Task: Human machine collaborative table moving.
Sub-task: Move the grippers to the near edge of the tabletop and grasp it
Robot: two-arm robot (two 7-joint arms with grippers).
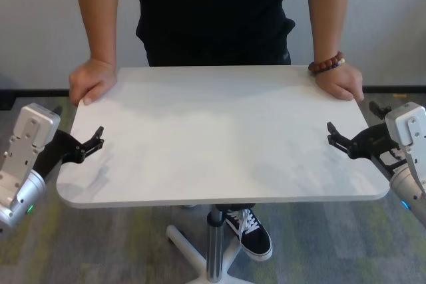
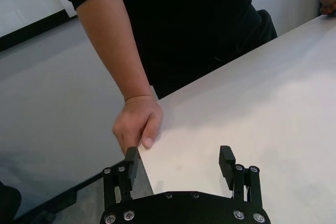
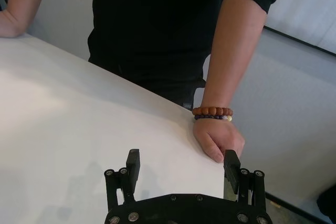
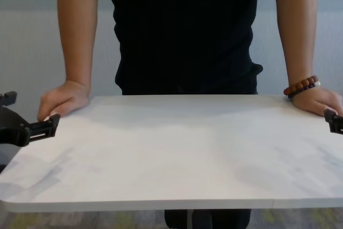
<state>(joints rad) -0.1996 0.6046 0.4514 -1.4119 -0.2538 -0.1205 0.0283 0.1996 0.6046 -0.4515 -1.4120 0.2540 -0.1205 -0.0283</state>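
Note:
The table (image 1: 219,138) is a white top with rounded corners on a silver pole (image 1: 213,244). The human (image 1: 213,11), in black, stands at its far side with one hand (image 1: 93,81) on each far corner and a bead bracelet (image 1: 326,64) on one wrist. The machine's left gripper (image 1: 98,136) is open at the table's left edge, and in the left wrist view that gripper (image 2: 178,161) has the edge between its fingers. Its right gripper (image 1: 333,134) is open at the right edge. In the right wrist view it (image 3: 181,162) straddles that edge close to the human's hand (image 3: 218,140).
The pole's white base legs (image 1: 183,244) spread over a grey-green carpet (image 1: 333,244). The human's black shoe (image 1: 253,231) rests next to the base under the table. A pale wall stands behind the human.

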